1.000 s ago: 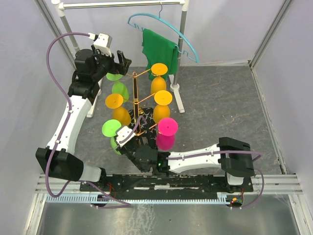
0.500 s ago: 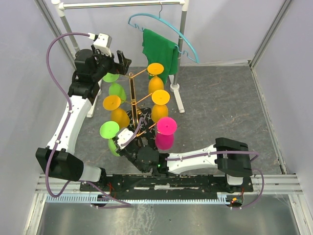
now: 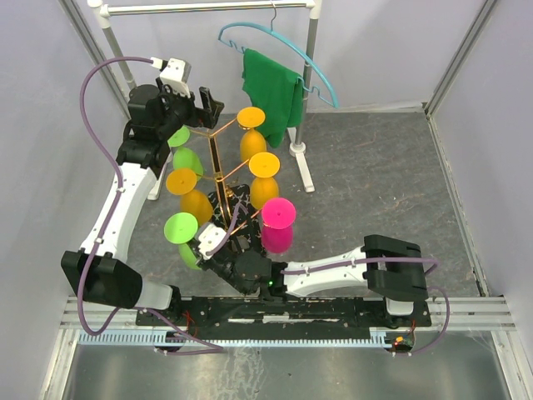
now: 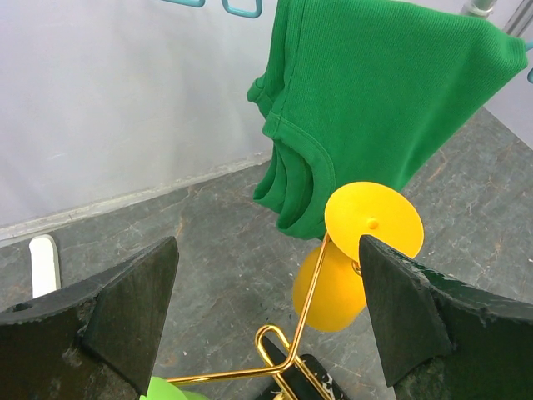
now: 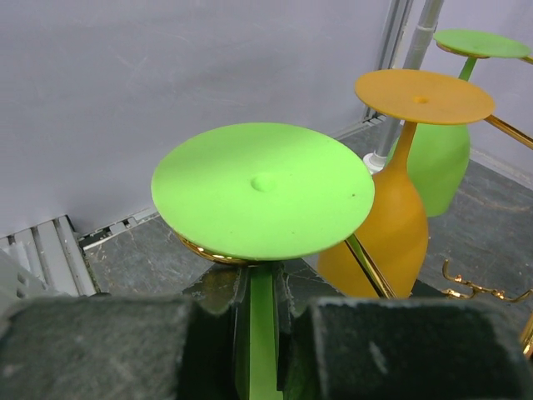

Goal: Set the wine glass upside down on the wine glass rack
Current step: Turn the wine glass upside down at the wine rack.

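Green wine glass [image 3: 180, 227] [image 5: 262, 187] was upside down, foot disc on top, at the near-left corner of the wine glass rack [image 3: 213, 162] [image 5: 366, 262]. My right gripper [image 3: 202, 246] [image 5: 262, 337] was pinched on its stem just under the foot. In the wrist view the stem ran straight down between my two fingers [image 5: 100, 350]. A gold curl of the rack sat right beneath the foot's rim, and I couldn't tell if the foot was bearing on it. The bowl was hidden below the gripper in that view; from above it showed only as a green sliver beside the gripper.

The rack stood on its black veined base, on the left half of the grey table [image 3: 375, 183]. Other glasses hung foot-up on its arms:
- orange glass [image 3: 181, 181] just behind mine
- second green glass [image 3: 185, 157] behind that, on the left
- two yellow glasses [image 3: 251, 117] on the right side
- pink glass [image 3: 278, 213] at near right

My left gripper [image 3: 206, 104] [image 4: 266, 308] hung at the back of the rack near its top, spread wide and gripping nothing. In its wrist view a gold arm and the far yellow glass showed in the gap between its fingers [image 4: 125, 308], with clearance to both.

Behind the rack, a green shirt [image 3: 271, 87] hung on a blue hanger [image 3: 275, 42] from the white clothes rail [image 3: 208, 7] along the back of the table.
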